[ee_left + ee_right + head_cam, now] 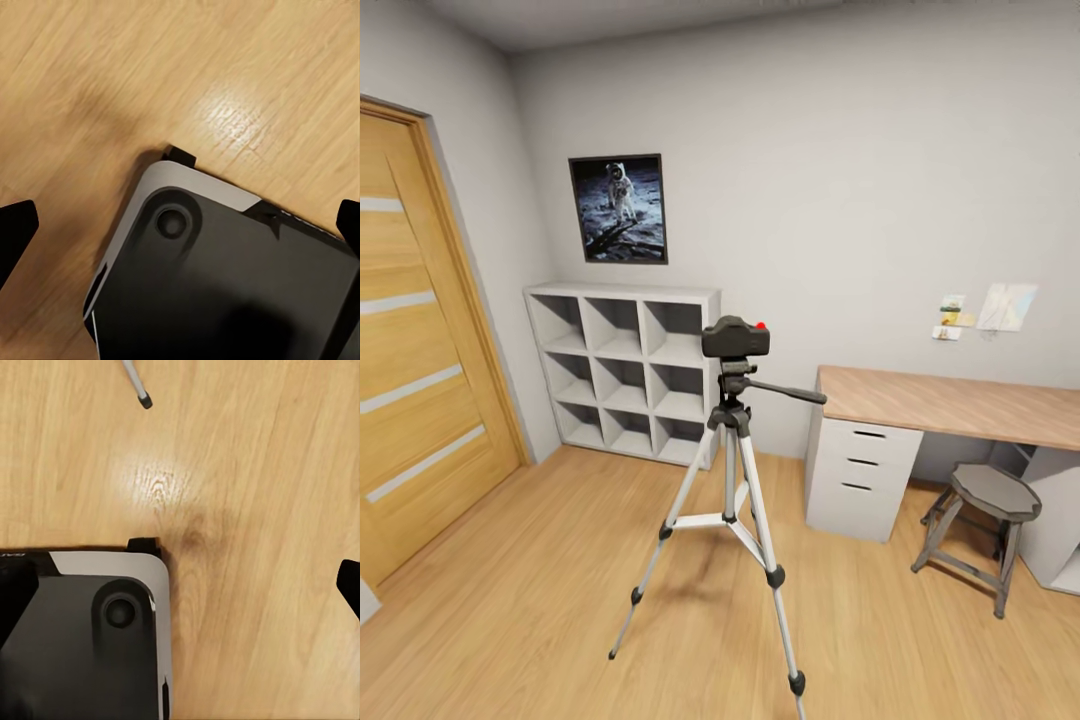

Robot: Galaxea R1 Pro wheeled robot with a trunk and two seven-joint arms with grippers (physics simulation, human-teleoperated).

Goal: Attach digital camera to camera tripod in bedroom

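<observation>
The small black digital camera (pixel 735 337), red button on top, sits on the head of the camera tripod (pixel 732 470), which stands on the plank floor in the middle of the bedroom. The tripod's pan handle (pixel 790 392) points right. My left gripper (pixel 180 229) hangs open over the floor, nothing between its fingers. My right gripper (pixel 180 585) is also open and empty. One tripod foot (pixel 142 397) shows in the right wrist view, well away from the right gripper.
Grey cube shelves (pixel 625 370) and an astronaut poster (pixel 618 208) stand behind the tripod, an oak door (pixel 415 350) at left. A wood-topped desk (pixel 950 400) and a grey stool (pixel 985 520) are at right. My dark base (pixel 225 285) lies below both grippers.
</observation>
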